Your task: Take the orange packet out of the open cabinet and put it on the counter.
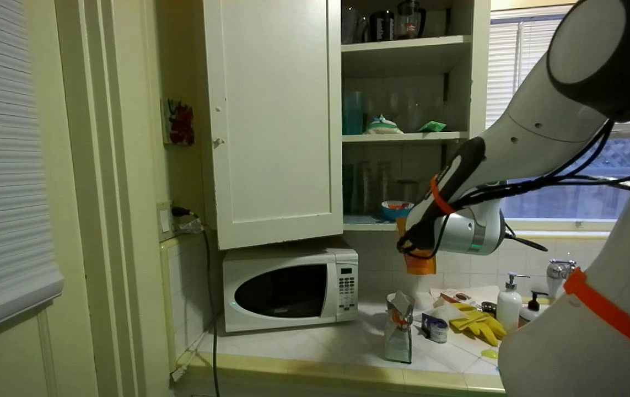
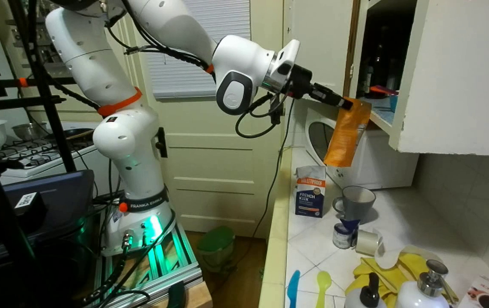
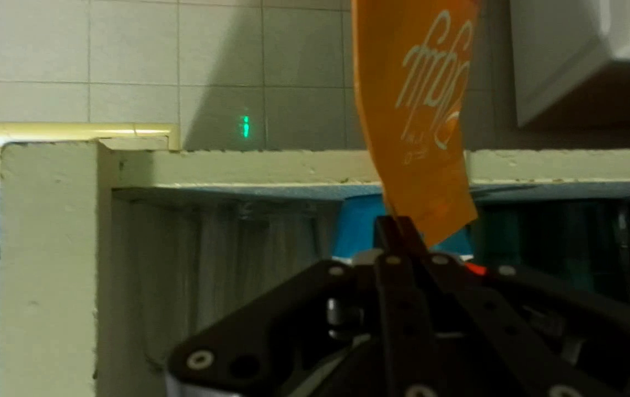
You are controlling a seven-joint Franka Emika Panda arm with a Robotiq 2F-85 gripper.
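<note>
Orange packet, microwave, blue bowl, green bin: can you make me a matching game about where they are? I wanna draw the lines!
1. orange packet
2. microwave
3. blue bowl
4. green bin

A. on the floor
B. on a shelf in the open cabinet
C. held in the gripper
D. on the counter

Pairs: 1-C, 2-D, 3-B, 4-A

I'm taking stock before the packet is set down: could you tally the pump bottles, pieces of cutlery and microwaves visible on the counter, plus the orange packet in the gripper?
Pump bottles: 2 (silver-topped bottle, black-topped bottle)
Cutlery: 2 (blue knife, lime-green spoon)
Microwave: 1
Orange packet: 1, held in the gripper
Total: 6
</note>
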